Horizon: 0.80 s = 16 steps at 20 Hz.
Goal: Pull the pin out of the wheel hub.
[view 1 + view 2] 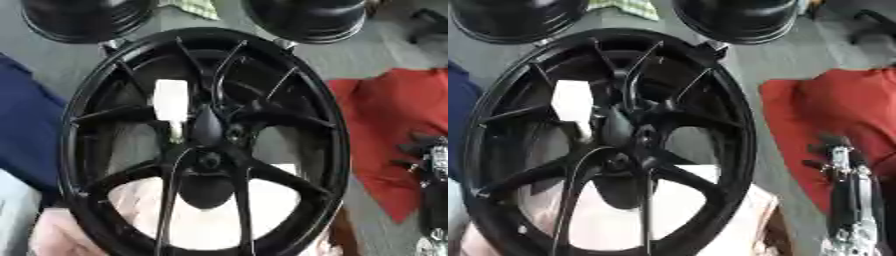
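Black multi-spoke wheel hub (206,145) fills centre of view, face toward camera. White pin (171,102) sits in hub, at 11 o'clock from centre boss, between spokes, its narrow lower end reaching toward boss. Right hand (846,172) at 3 o'clock, well apart from rim, over red cloth (833,115); whether fingers open or curled, cannot tell; holds nothing visible. Left hand not seen. Two more black rims (737,17) at 12 o'clock. Blue fabric (26,125) at 9 o'clock.
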{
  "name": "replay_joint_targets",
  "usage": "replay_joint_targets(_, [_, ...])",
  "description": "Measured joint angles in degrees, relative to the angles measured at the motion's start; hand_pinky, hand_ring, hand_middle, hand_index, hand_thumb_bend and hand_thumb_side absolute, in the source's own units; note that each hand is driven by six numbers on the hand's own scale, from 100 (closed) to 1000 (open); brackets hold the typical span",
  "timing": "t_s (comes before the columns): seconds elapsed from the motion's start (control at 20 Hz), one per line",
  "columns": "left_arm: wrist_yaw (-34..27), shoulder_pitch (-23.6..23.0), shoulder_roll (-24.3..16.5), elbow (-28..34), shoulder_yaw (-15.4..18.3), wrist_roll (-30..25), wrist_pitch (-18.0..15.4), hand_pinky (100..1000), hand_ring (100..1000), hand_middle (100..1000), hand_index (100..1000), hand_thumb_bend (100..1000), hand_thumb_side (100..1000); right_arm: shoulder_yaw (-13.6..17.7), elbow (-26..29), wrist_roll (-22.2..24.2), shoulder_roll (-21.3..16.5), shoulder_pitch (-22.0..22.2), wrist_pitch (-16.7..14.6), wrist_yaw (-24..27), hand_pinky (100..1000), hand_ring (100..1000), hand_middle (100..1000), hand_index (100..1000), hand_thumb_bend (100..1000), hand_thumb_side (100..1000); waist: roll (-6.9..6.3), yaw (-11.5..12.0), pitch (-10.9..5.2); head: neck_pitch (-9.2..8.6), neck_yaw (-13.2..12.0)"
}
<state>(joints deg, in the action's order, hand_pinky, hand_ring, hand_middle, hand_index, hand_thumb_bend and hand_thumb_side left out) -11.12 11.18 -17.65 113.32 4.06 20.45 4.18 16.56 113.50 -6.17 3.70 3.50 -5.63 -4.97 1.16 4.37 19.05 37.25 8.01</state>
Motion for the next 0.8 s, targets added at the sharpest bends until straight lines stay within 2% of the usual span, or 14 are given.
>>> replay_joint_targets(0.15, [0.4, 0.6, -2.3, 0.0, 0.0, -0.2, -0.3, 675, 495, 574, 695, 471, 458, 0.0, 0.0, -0.1, 0.0, 0.1, -0.2, -0.5, 607, 719, 512, 701, 100, 813, -0.3, 0.0, 0.12, 0.0, 0.1])
replay_joint_targets(0.3, [1.8, 1.7, -7.4, 0.0, -0.3, -1.4, -0.8, 680, 505, 606, 724, 476, 466, 0.0, 0.0, -0.2, 0.0, 0.3, -0.4, -1.3, 608, 719, 511, 701, 100, 817, -1.04, -0.1, 0.38, 0.01, 0.2])
replay_joint_targets(0.45, [4.1, 3.3, -16.5, 0.0, -1.6, -4.8, -1.2, 690, 521, 614, 732, 477, 483, 0.0, 0.0, -0.3, 0.1, 0.9, -0.6, -2.6, 608, 719, 511, 701, 100, 819, -1.44, -0.3, 0.49, 0.01, 0.2])
replay_joint_targets(0.65, [6.7, 5.0, -30.0, 0.3, -3.1, -12.2, -1.5, 708, 549, 622, 741, 474, 502, 0.0, 0.0, -0.5, 0.1, 1.4, -0.8, -4.0, 608, 719, 511, 701, 100, 822, -2.26, -0.4, 0.51, 0.01, 0.2])
replay_joint_targets(0.8, [7.6, 6.8, -37.7, 0.4, -3.9, -18.5, -1.5, 718, 571, 627, 745, 471, 496, -0.1, 0.0, -0.5, 0.1, 1.8, -0.8, -4.6, 609, 719, 511, 702, 100, 818, -2.49, -0.4, 0.45, 0.02, 0.4])
